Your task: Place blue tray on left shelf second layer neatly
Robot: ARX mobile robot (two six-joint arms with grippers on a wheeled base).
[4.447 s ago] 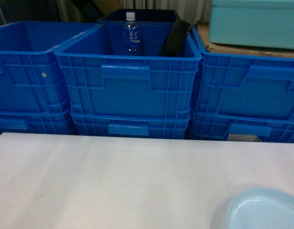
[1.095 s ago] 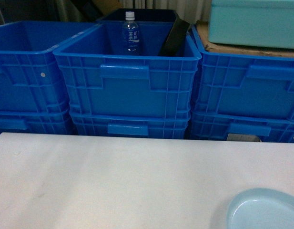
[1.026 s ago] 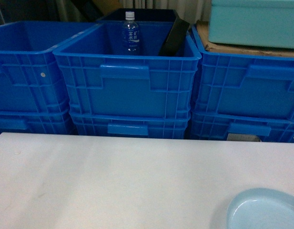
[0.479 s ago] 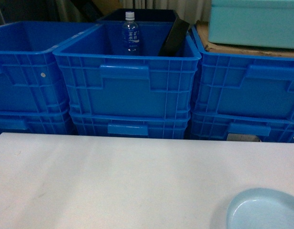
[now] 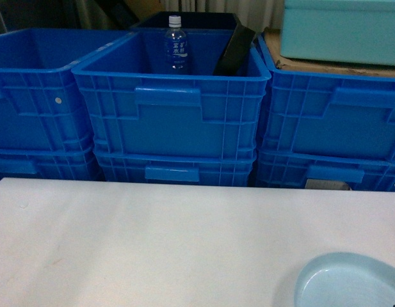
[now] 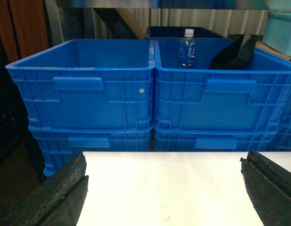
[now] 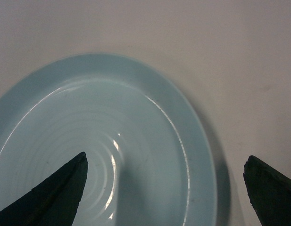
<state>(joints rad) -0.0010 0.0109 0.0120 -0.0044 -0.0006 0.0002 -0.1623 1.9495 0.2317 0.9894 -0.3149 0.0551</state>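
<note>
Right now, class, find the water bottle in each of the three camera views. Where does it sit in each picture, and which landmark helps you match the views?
Head view: the water bottle stands upright at top centre, inside the middle blue crate.
Left wrist view: the bottle is upper right of centre, inside the right-hand crate.
Right wrist view: not in it; only the pale blue plate on the white table.
Shared landmark: the tilted black object beside the bottle.

A white table [image 5: 152, 243] fills the lower half of the head view. A pale blue oval tray [image 5: 351, 284] lies flat on it at the lower right corner of the frame, partly cut off by the edge. Faint scuff marks dot the tabletop.
</note>
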